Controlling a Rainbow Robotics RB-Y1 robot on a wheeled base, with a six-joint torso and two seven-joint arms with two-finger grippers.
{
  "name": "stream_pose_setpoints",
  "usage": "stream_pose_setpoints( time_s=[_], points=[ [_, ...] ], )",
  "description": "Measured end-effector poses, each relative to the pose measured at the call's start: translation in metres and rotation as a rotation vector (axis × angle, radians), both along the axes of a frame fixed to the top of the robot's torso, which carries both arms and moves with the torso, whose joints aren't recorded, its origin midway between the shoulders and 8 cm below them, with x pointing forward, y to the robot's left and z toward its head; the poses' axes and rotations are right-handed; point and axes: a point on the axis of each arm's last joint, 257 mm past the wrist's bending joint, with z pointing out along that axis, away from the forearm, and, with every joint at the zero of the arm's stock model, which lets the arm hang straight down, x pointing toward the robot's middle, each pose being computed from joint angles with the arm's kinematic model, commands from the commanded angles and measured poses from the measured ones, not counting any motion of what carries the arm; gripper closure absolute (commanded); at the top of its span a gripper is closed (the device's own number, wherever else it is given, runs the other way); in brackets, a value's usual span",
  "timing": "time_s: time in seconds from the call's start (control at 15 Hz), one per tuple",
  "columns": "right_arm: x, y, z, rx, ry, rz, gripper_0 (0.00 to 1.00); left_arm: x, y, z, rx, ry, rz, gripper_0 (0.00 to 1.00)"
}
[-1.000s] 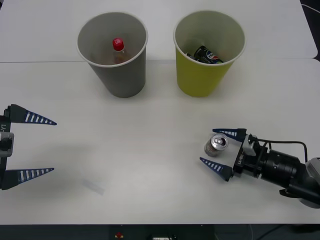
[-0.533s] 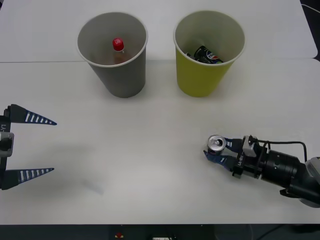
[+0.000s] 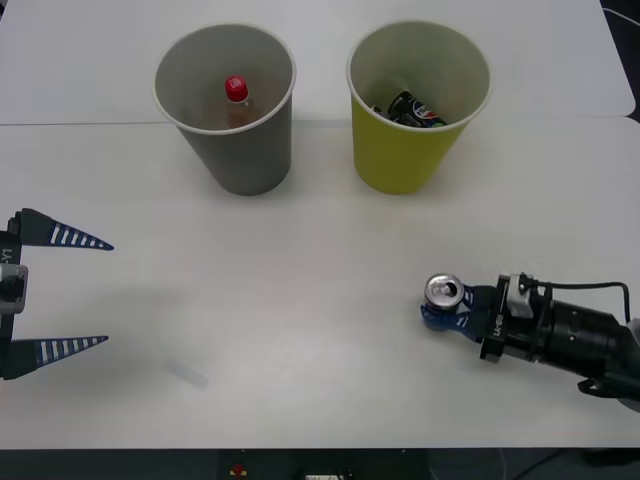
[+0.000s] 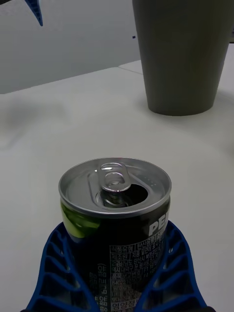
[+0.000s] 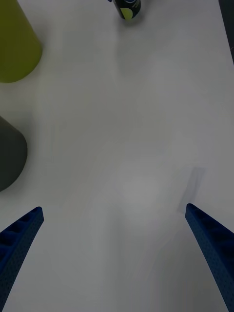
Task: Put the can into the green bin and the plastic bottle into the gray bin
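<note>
Now the right gripper (image 3: 447,309) is clenching its blue fingers (image 4: 173,273) around the upright can (image 3: 441,295) at the table's (image 3: 300,300) near right; the left gripper (image 3: 60,292) is sitting spread wide.

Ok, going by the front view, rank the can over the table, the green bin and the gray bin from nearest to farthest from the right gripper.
1. Can: upright just off the table, clamped in the right gripper.
2. Green bin: beyond the gripper, at the far right.
3. Gray bin: beyond and across to the left, farthest.
</note>
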Motion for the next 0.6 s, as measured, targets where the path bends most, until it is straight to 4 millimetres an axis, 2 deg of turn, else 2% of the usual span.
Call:
stream_pose_setpoints(
  time_s=[0.27,0.6],
  points=[
    [-0.009,-0.017,0.009,-0.014,0.040,-0.021,1.00,0.000,0.000,0.000,0.000,0.000,0.000,0.00],
    [-0.025,-0.035,0.034,-0.052,0.120,-0.094,1.00,0.000,0.000,0.000,0.000,0.000,0.000,0.00]
  ],
)
